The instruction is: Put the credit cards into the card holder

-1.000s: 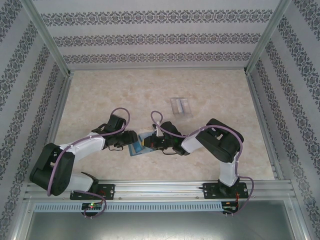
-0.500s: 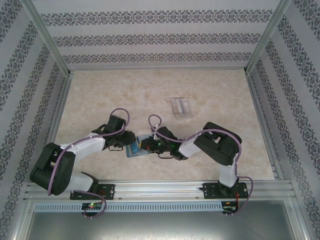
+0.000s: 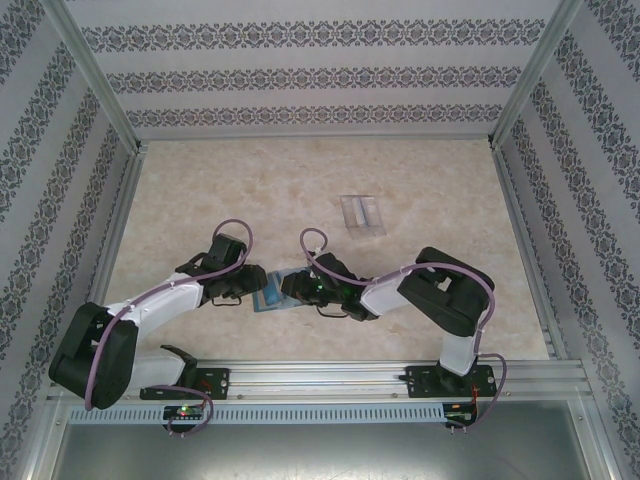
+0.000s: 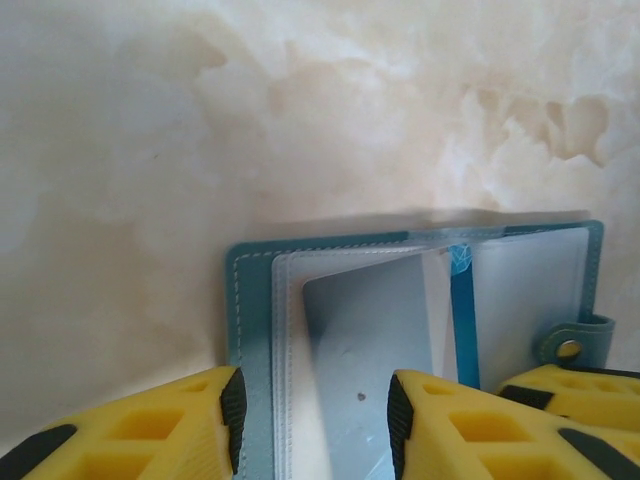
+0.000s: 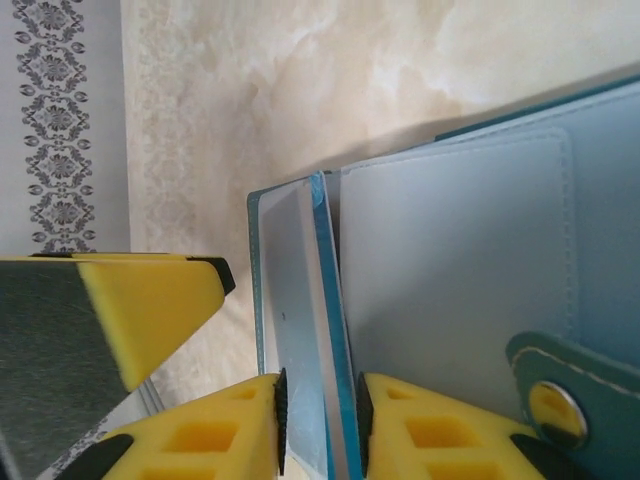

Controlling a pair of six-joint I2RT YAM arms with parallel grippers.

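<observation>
From my overhead feed the light is bright, even and diffuse, with only soft, short shadows under both arms around the card holder [image 3: 272,296] and no hard glare on the marbled table [image 3: 250,180]. On my left wrist feed the card holder [image 4: 420,320] is reasonably sharp, a dim shadow band lies just beyond its far edge, and the yellow fingers [image 4: 470,430] nearest the lens are soft. On my right wrist feed the card holder [image 5: 460,280] looks hazy and washed out, and the table beyond it is pale and blurred.

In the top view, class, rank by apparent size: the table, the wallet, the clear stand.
1. Table, by far the largest.
2. Clear stand and wallet look alike; the claws hide part of the wallet, so I won't rank them.
</observation>
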